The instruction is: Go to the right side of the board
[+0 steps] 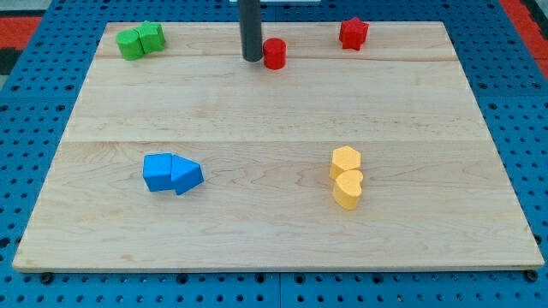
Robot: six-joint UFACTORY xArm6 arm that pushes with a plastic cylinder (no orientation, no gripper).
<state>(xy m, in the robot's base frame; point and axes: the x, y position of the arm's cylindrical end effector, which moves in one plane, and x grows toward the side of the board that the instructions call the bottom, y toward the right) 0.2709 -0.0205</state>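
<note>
My tip [253, 58] rests on the wooden board [274, 111] near the view's top, just left of centre. A red cylinder [274, 53] stands right beside the tip on its right, almost touching it. A red star block [353, 33] sits further right along the top edge. Two green blocks [140, 40] sit together at the top left. Two blue blocks [171, 173] lie touching at the lower left. Two yellow blocks [346, 177], one a hexagon and one rounded, stand together at the lower right of centre.
The board lies on a blue perforated table [34, 128]. A red patch [527, 17] shows at the top right corner beyond the board's right edge.
</note>
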